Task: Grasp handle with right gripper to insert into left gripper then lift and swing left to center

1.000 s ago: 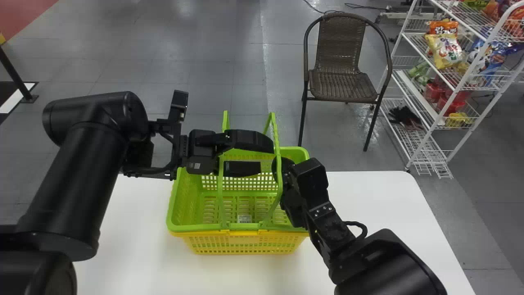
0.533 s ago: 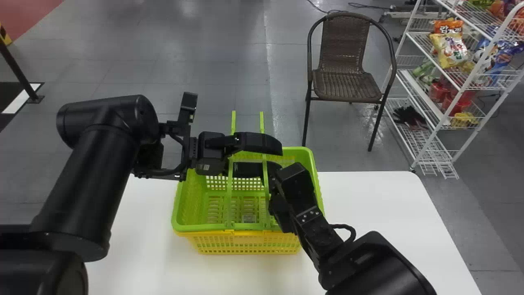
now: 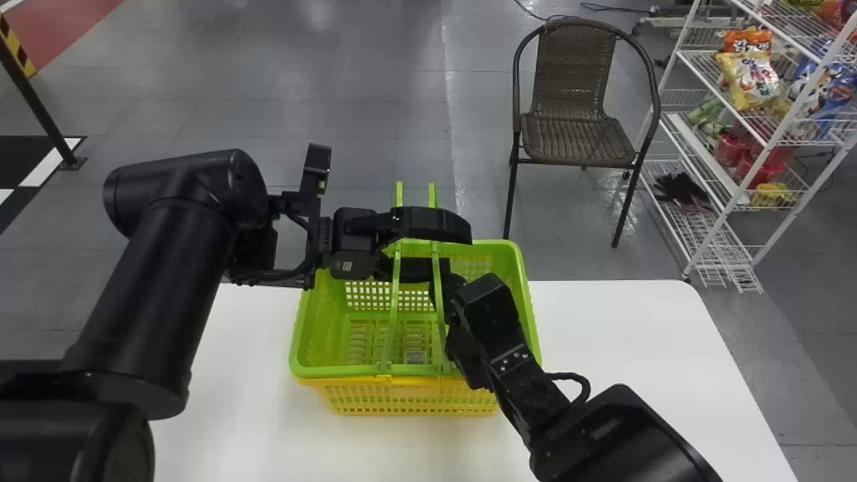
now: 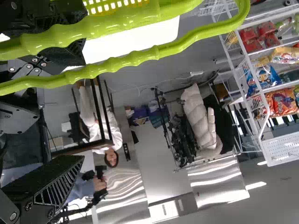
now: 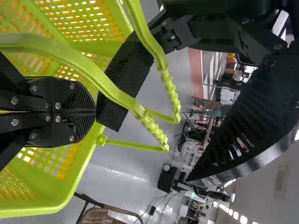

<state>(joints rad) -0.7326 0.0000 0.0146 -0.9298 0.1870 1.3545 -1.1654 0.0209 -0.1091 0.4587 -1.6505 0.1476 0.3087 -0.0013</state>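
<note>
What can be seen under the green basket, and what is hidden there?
A yellow basket lies under the green basket, with the white table beneath. Most of the yellow basket's inside and the tabletop directly below it are covered.

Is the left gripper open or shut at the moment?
Open: the left gripper's two fingers stand well apart in the head view, and the right wrist view also shows a wide gap between them.

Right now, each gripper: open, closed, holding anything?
Left gripper: open, clamped on nothing.
Right gripper: closed, nothing visible between its fingertips.
</note>
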